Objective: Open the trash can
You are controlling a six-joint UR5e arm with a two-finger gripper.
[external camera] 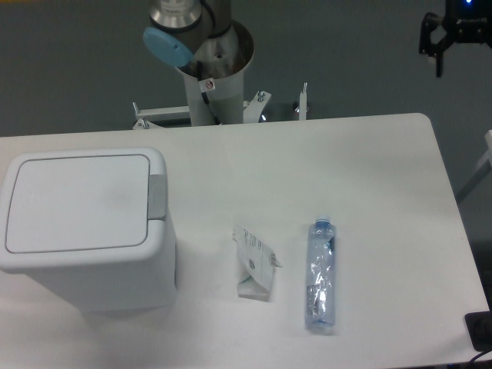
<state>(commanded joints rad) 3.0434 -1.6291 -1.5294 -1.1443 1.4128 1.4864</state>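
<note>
One shut trash can point(81, 223), one bottle point(322, 275), one wrapper point(256, 265); tool point(452, 38) state unclear.

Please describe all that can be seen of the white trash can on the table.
The trash can is a large boxy bin of white plastic with rounded corners. Its flat white lid lies closed. A small grey push-button sits on the rim at the lid's right edge. The can stands upright on the left part of the white table. Nothing touches it.
</note>
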